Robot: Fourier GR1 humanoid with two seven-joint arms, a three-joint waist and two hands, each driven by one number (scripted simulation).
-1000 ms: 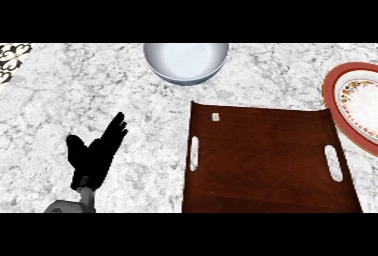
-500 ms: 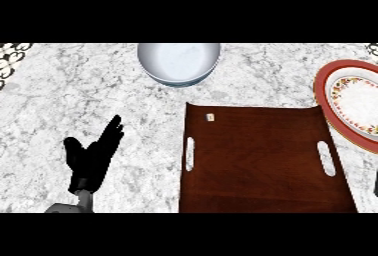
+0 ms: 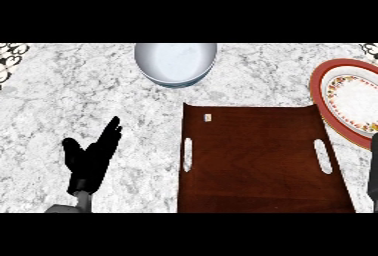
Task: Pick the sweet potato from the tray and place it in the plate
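The brown tray (image 3: 258,165) lies on the marble counter at centre right, and no sweet potato shows on it; only a small white tag (image 3: 207,117) sits near its far left corner. The red-rimmed plate (image 3: 325,95) with a floral band stands to the right of the tray's far corner, cut off by the view's edge, with nothing on it. My left hand (image 3: 90,162) rests open on the counter left of the tray, fingers straight and pointing up. A dark sliver (image 3: 373,175) at the right edge may be my right hand; too little of it shows to tell more.
A white bowl (image 3: 176,62) stands at the back, just beyond the tray's far left corner. A patterned item (image 3: 11,52) peeks in at the top left corner. Bare marble counter (image 3: 44,110) lies between my left hand and the tray.
The whole scene has drifted slightly left in view, so more of the plate shows. A dark sliver has come in at the right edge. The left hand stays put.
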